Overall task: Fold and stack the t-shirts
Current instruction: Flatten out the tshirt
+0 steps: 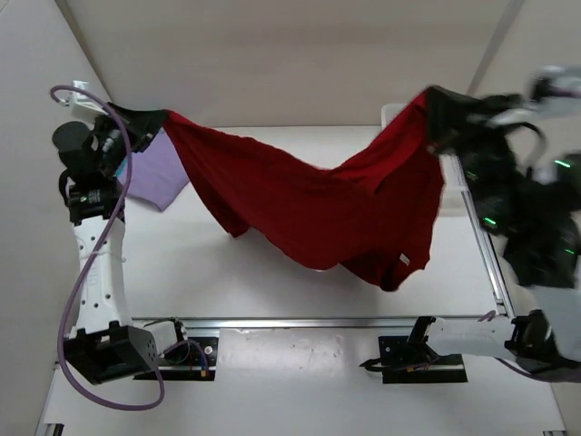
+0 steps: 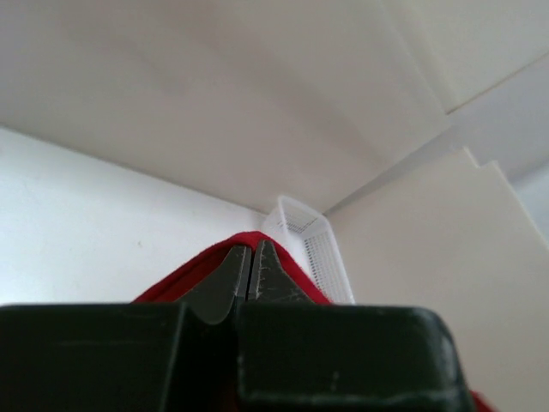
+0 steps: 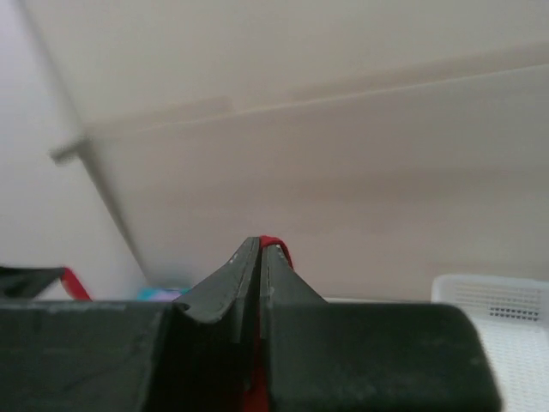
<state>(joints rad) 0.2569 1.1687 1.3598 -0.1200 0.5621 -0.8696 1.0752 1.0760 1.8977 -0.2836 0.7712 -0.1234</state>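
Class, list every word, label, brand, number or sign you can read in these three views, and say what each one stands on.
No readable text in any view.
Small pale tag on the low-hanging part of the red t-shirt: too small to read.
White lattice basket: no print visible.
Lavender t-shirt: no print visible.

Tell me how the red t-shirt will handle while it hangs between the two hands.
Floppy, probably: the red t-shirt sags deeply between the left hand and right hand. Likely light, since pinched edges alone carry it. It may swing and bunch when lowered, as its loose hem dangles.
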